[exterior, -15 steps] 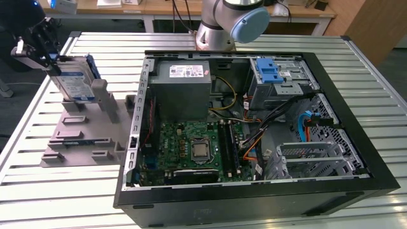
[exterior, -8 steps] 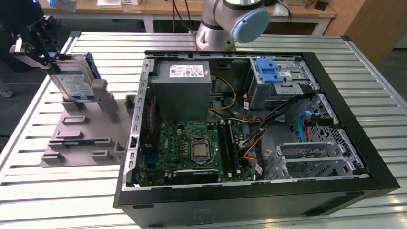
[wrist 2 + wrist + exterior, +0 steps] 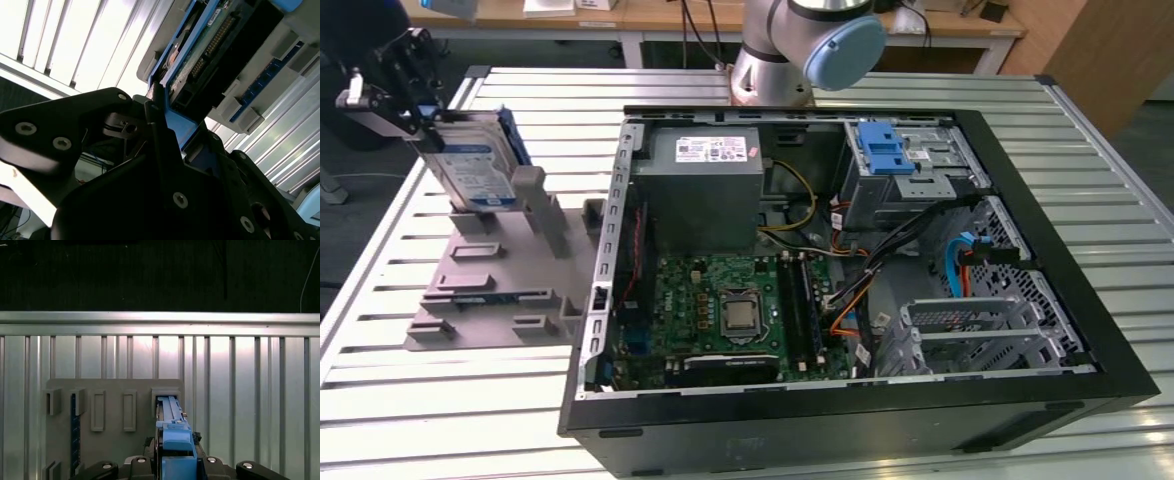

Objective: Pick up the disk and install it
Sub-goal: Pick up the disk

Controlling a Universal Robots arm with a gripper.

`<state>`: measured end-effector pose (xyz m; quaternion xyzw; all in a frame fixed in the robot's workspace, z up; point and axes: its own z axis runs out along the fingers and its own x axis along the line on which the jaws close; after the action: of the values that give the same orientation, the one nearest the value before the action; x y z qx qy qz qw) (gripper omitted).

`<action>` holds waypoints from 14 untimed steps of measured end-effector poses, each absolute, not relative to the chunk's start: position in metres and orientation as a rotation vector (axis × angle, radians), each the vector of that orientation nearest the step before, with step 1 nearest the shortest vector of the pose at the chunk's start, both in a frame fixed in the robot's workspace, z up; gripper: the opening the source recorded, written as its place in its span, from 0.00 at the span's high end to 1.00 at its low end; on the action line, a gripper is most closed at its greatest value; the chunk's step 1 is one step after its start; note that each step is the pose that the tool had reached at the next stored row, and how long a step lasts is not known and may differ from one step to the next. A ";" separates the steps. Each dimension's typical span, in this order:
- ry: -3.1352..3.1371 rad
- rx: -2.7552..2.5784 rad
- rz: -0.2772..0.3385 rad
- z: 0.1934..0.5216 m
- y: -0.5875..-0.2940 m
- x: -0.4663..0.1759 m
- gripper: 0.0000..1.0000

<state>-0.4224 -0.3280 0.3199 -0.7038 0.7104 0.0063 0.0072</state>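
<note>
The gripper (image 3: 411, 118) is clamped on the top edge of the upright disk (image 3: 474, 168) at the grey holder (image 3: 480, 290).

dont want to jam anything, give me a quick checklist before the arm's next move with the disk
1. Grip: ok. The gripper is shut on the disk at its top edge, around the blue rail.
2. Disk clear of the grey holder: cannot tell. Its lower edge sits low among the holder's posts.
3. Computer case open: ok. The side is off and the inside is exposed.
4. Drive cage free to take the disk: ok. Its bay looks empty from here.
5. Cables out of the way: cannot tell. Blue and orange ones run close beside the cage.
</note>
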 end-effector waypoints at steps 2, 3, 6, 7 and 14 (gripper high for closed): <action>2.222 -2.201 0.020 0.321 -0.328 -0.422 0.64; 2.221 -2.201 0.020 0.322 -0.328 -0.422 0.64; 2.222 -2.201 0.020 0.323 -0.328 -0.422 0.64; 2.221 -2.201 0.020 0.324 -0.328 -0.422 0.64; 2.221 -2.201 0.020 0.327 -0.328 -0.422 0.64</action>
<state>-0.4224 -0.3280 0.3271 -0.7038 0.7104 0.0063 0.0072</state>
